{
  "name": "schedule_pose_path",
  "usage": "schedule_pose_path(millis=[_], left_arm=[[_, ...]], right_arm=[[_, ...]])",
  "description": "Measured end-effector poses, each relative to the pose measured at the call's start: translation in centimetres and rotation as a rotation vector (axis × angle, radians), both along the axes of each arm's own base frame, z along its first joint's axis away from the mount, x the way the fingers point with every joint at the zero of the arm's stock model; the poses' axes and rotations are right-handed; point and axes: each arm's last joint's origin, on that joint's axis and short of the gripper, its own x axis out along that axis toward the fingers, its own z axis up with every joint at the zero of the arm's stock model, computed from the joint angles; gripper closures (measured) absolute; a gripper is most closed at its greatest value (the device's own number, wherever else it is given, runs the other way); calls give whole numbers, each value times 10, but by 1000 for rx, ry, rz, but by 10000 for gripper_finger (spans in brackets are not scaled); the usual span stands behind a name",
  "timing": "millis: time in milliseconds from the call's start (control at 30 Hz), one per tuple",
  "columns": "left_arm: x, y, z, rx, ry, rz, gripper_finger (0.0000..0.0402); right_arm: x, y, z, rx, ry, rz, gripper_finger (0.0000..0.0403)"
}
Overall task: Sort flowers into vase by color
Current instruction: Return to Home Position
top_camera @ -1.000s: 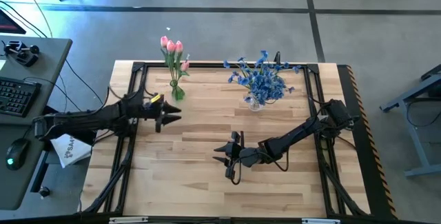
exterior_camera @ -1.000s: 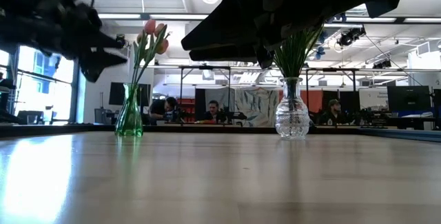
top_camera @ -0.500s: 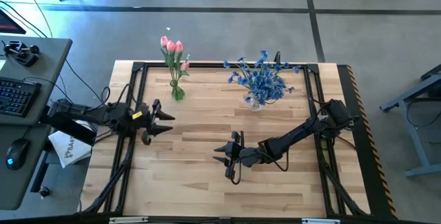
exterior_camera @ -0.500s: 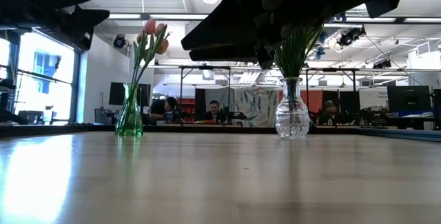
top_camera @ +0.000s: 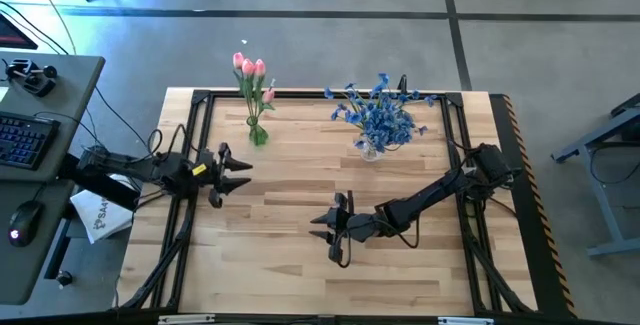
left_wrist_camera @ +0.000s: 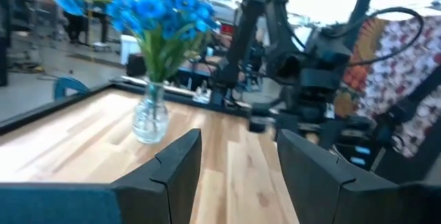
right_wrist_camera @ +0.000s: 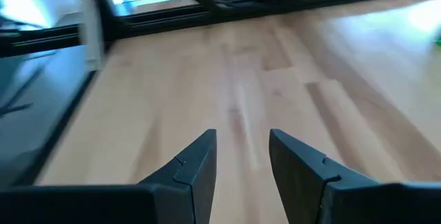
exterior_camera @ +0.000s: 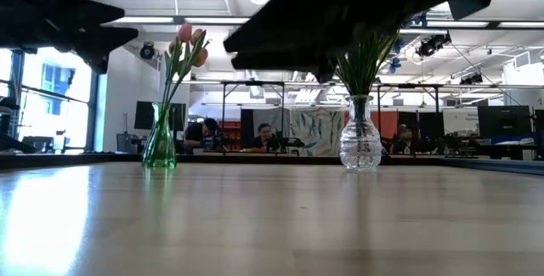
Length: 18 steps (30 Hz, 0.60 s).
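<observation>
The left gripper (top_camera: 240, 168), fingers spread and empty, had drawn back toward the table's left edge over the last second. The right gripper (top_camera: 318, 227), also spread and empty, hovered over the middle and had barely shifted. Nothing lay loose on the table (top_camera: 300, 275), so the sorting looked finished, with only the retreat home remaining. The pink flowers (top_camera: 250, 65) stood in the green vase (exterior_camera: 159, 144) at the far left. The blue flowers (top_camera: 378, 115) stood in the clear vase (exterior_camera: 360, 149), far and right of centre. Stems ran upright, heads up, with the pink ones leaning slightly right.
</observation>
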Motion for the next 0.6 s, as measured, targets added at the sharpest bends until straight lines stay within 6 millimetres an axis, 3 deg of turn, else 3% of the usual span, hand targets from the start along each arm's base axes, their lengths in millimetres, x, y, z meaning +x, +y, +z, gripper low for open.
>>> schedule_pose_path(millis=[133, 233, 600], left_arm=[[-4, 6, -3, 3, 19, 38, 222], [-3, 9, -3, -2, 20, 43, 222], [-3, 13, -5, -1, 38, 52, 222]], right_arm=[[-7, 1, 15, -11, 9, 76, 273], [-27, -7, 19, -14, -12, 74, 273], [-146, -66, 28, 153, -336, 33, 273]])
